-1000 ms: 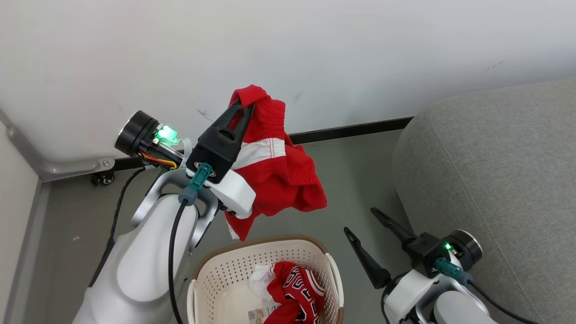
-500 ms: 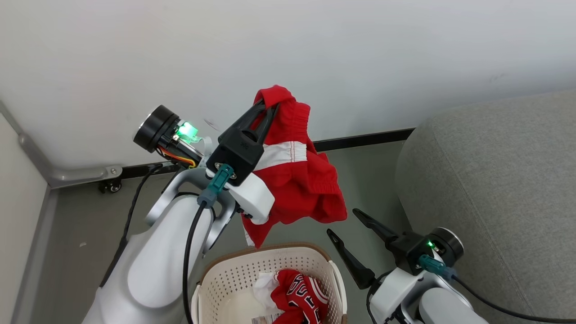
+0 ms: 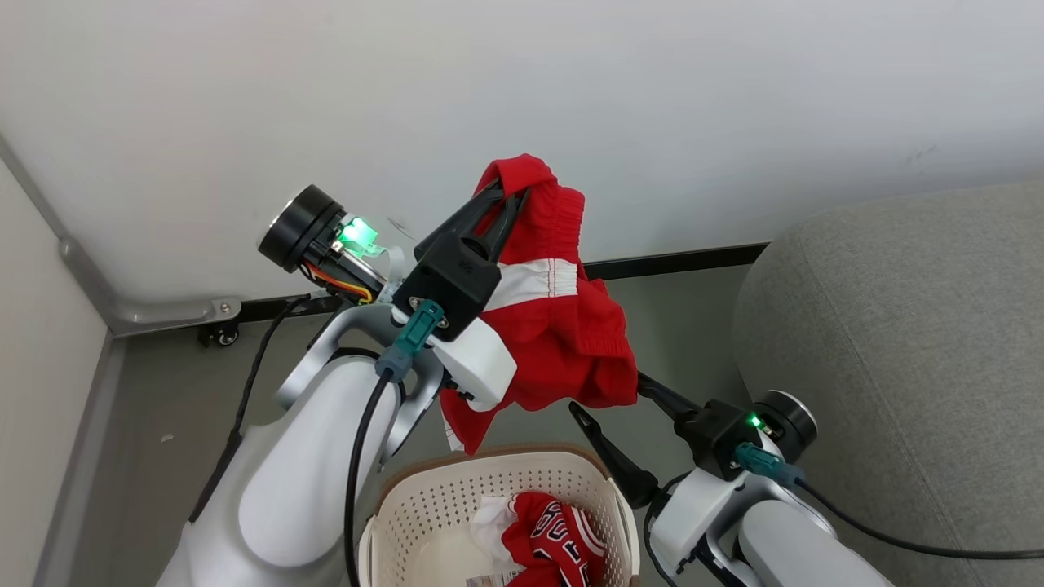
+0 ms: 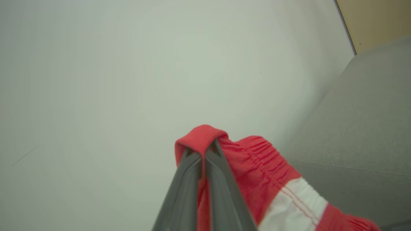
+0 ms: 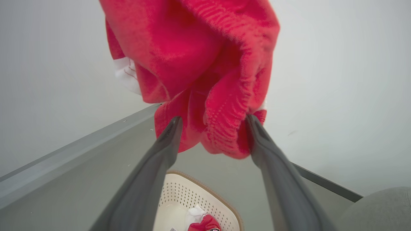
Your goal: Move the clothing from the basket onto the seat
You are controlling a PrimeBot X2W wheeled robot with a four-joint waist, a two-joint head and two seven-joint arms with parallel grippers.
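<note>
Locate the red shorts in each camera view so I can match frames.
Head: upper centre, red shorts hanging from the left gripper, above the basket.
Left wrist: lower centre-right, pinched in shut jaws.
Right wrist: top centre, hem between the open right gripper.
Shared landmark: grey seat, right side in all.

The shorts [image 3: 571, 326] are hiding one right gripper [image 3: 608, 395] fingertip; the basket [image 3: 457, 489] beneath the fingers is running off-frame.

Item: left gripper [image 4: 203, 153], jaws pressed together on a folded edge of the red shorts [image 4: 257, 163]; gathered waistband and white stripe trail right of the gripper; grey seat [image 4: 362, 128] further right of it; pale wall [image 4: 128, 80] behind it
</note>
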